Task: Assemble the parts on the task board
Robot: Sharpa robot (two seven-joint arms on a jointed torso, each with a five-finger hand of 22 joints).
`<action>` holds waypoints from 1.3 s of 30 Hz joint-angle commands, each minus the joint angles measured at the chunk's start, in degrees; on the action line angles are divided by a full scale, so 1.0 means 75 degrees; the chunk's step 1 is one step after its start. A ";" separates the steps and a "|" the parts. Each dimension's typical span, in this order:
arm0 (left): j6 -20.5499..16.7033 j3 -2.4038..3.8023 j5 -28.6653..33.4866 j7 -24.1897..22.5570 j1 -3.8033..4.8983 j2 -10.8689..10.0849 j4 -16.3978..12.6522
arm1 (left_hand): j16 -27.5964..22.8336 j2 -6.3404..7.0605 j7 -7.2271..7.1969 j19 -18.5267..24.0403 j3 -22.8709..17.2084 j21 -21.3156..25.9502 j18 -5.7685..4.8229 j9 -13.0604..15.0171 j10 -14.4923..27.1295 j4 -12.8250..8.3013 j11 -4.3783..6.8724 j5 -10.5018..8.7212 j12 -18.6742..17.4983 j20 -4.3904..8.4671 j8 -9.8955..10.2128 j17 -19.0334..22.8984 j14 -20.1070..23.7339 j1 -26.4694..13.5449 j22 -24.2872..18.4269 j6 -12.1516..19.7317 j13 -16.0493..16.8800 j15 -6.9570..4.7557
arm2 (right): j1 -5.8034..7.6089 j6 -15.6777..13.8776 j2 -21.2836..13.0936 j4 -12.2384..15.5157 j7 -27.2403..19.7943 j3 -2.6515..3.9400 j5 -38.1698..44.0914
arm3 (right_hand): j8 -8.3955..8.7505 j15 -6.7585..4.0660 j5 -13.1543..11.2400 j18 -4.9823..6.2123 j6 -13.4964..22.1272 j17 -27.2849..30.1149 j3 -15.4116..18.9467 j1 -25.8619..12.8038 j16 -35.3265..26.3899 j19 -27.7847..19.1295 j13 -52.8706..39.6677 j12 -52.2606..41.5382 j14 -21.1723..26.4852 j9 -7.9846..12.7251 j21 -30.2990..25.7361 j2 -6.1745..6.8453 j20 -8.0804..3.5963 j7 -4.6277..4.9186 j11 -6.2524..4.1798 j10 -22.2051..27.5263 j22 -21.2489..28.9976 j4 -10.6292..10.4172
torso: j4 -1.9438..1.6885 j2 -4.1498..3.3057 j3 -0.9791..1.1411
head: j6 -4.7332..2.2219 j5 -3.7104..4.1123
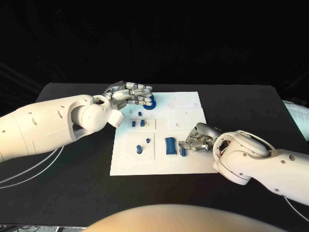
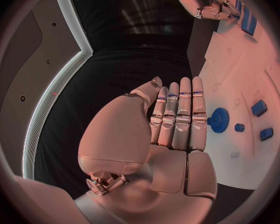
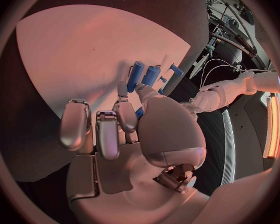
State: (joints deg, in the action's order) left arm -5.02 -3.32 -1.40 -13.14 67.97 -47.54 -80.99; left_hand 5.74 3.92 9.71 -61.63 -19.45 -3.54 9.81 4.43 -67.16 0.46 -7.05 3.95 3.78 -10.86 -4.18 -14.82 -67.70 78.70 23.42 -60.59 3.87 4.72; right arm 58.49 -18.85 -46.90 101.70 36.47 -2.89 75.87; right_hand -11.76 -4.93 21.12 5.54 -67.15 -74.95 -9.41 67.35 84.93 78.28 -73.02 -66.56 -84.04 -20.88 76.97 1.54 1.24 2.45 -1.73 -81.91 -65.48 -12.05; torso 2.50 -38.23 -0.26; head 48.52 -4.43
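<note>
Black table under the white task board (image 1: 189, 166): right hand (image 1: 198, 137) pinches 1 blue cylinder (image 1: 183, 151) beside the upright-lying blue bar (image 1: 170, 145); left hand (image 1: 130, 94), fingers straight and together, hovers beside the blue gear (image 1: 149, 102).

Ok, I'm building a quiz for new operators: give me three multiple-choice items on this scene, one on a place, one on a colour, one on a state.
1. Where does the blue gear lie?
A. On the task board, beside the left robot hand
B. Off the board
C. At the board's near edge

2. What colour are the parts?
A. Grey
B. Blue
C. Red

3. How are the left robot hand's fingers?
A. Straight, holding nothing
B. Wrapped round the gear
C. Clenched in a fist

Answers:
1 A: the left wrist view shows the gear on the white plate, next to the fingers.
2 B: every piece on the board is blue.
3 A: the left wrist view shows them extended side by side, holding nothing.
</note>
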 commanded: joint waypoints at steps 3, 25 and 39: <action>0.0151 0.0005 0.0019 -0.0023 0.0003 0.0011 -0.0014 | -0.0024 -0.0004 0.0030 -0.0044 0.0007 -0.0013 0.0087 -0.0009 0.0016 0.0019 -0.0020 0.0024 -0.0012 -0.0010 0.0033 0.0011 -0.0030 -0.0047 -0.0007 0.0002 0.0000 0.0020 | -0.0015 0.0102 0.0034 0.0024 -0.0020 -0.0006 0.0092 | -0.0050 -0.0032 -0.0271 -0.0089 -0.0020 -0.1086 0.0114 -0.0271 0.0029 0.0050 -0.0023 -0.0015 -0.0621 -0.0022 0.0053 0.0041 -0.0002 0.0016 0.0014 -0.0055 -0.0011 -0.0162 | 0.0003 0.0001 0.0001 | 0.0007 -0.0006; 0.0190 0.0005 0.0019 0.0004 0.0003 0.0013 -0.0001 | -0.0024 -0.0004 0.0030 -0.0044 0.0007 -0.0013 0.0087 -0.0009 0.0016 0.0019 -0.0020 0.0024 -0.0012 -0.0010 0.0033 0.0011 -0.0030 -0.0047 -0.0007 0.0002 0.0000 0.0020 | -0.0040 0.0109 -0.0364 0.0349 -0.0471 -0.0006 0.0371 | -0.0120 -0.0011 -0.1837 -0.0073 0.0130 -0.1008 0.1490 -0.0320 -0.0032 -0.0002 -0.0008 0.0229 -0.0601 -0.0208 -0.0007 -0.0023 0.0013 0.0042 0.0047 0.0028 0.0043 -0.0204 | 0.0007 0.0000 0.0010 | -0.0008 0.0006; 0.0197 0.0005 0.0019 -0.0009 0.0002 0.0021 0.0018 | -0.0033 -0.0007 0.0026 -0.0038 0.0007 -0.0012 0.0088 -0.0009 0.0018 0.0019 -0.0018 0.0025 -0.0012 -0.0013 0.0033 0.0013 -0.0022 -0.0044 -0.0029 0.0005 0.0000 0.0021 | -0.0109 0.0448 -0.0579 0.0449 -0.0639 -0.0007 0.0329 | -0.0121 0.0007 -0.2003 -0.0067 0.0177 -0.0986 0.1603 0.0207 -0.0050 -0.0025 0.0010 0.0301 -0.0597 -0.0237 -0.0035 -0.0017 0.0030 0.0066 0.0060 0.0062 0.0071 0.0148 | 0.0001 0.0000 0.0007 | -0.0019 0.0034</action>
State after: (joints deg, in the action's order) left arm -4.60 -3.32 -1.40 -12.88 67.97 -47.48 -80.82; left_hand 5.75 3.92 9.71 -61.63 -19.46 -3.54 9.81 4.43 -67.16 0.46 -7.05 3.95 3.78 -10.86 -4.18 -14.77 -67.70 78.70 23.24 -60.59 3.86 4.72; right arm 57.77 -17.25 -51.31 105.11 32.72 -2.92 77.78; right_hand -12.40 -4.92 6.41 5.66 -66.31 -74.92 2.52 68.43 84.93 78.27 -73.03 -64.46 -84.03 -22.61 76.97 1.30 1.25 2.86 -1.35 -81.64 -64.93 -11.28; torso 2.56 -38.21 -0.18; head 48.41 -4.23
